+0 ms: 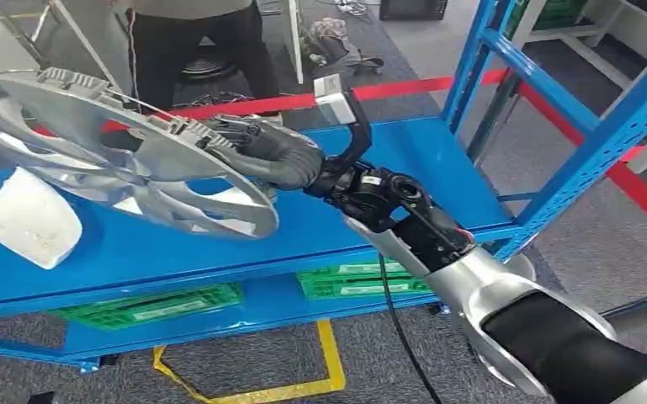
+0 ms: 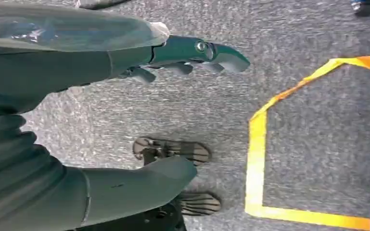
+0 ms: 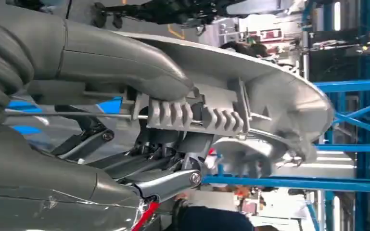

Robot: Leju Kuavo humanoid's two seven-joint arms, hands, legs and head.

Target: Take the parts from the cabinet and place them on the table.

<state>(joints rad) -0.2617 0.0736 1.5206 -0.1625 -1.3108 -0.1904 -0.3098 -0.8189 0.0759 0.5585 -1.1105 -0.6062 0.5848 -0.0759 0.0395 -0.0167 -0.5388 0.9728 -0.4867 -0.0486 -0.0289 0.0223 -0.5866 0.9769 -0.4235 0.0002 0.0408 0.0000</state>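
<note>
Hubcap [image 1: 109, 160], one silver wheel cover, hangs tilted above the blue shelf [image 1: 437, 160], gripped at its rim by your right hand [image 1: 273, 156]; the wrist view shows the thumb [image 3: 125, 65] pressing over its ribbed edge. Your left hand [image 2: 192, 53] hangs over grey floor, fingers apart, holding nothing. One white part [image 1: 29, 219] rests on the shelf just below the hubcap. One person [image 1: 202, 42] stands behind the shelf. Risks: the rim grip looks shallow, so the wide cover could swing or slip; its low edge could knock the white part as you carry it.
</note>
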